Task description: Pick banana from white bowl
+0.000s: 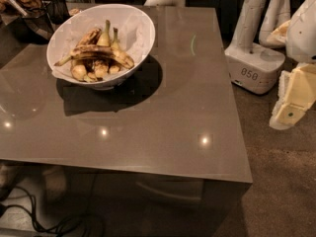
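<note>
Judging from the layout, the task stands at its approach step: nothing is grasped, and the banana (101, 53) has not yet been lifted. The gripper (291, 102) sits at the right edge of the camera view, off the table (173, 122) and well apart from the white bowl (146, 29); whether it is open or closed cannot be told from this angle. The white bowl stands on the far left part of the table, lined with crinkled white paper (133, 31). It holds several pieces of fruit. The banana, long and heavily mottled brown, lies roughly crosswise on top of the pile, its thin stem pointing toward the left rim. Behind it, two shorter bananas (106, 36) stand more upright with greenish stems toward the far wall. Below it, small stubby pale pieces (79, 72) rest against the near wall. The next move probably calls for a long reach across the table to a position above the bowl, then a descent onto the mid-section of the banana with the closing axis set across its length. The deep flaring rim and the neighbouring fruit touching the banana are likely to limit side access, so a top-down entry appears most suitable. Dark wire baskets (34, 19) stand beyond the bowl at the far left corner; their contents are not readable.
</note>
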`<state>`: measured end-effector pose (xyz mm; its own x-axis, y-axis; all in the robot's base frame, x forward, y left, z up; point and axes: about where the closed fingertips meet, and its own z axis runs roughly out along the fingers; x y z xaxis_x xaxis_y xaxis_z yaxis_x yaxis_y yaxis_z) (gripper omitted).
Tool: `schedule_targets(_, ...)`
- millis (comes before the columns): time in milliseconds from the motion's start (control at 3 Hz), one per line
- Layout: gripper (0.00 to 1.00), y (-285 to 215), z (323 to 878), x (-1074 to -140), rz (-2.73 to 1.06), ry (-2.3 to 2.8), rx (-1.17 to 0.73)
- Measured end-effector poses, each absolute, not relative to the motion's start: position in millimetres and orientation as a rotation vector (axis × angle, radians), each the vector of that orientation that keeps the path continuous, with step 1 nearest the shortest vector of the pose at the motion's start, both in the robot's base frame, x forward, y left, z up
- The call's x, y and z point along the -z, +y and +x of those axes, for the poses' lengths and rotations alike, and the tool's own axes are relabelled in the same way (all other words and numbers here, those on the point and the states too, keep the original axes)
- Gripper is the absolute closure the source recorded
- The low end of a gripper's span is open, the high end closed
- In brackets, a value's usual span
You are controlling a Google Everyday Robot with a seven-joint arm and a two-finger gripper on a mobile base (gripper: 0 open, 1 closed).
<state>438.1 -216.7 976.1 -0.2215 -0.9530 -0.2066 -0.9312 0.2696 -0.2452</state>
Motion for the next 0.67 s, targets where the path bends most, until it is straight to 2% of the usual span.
schedule_targets(667,0.00,-210.7,445.0,-977.3,-1.743,2.219,0.082)
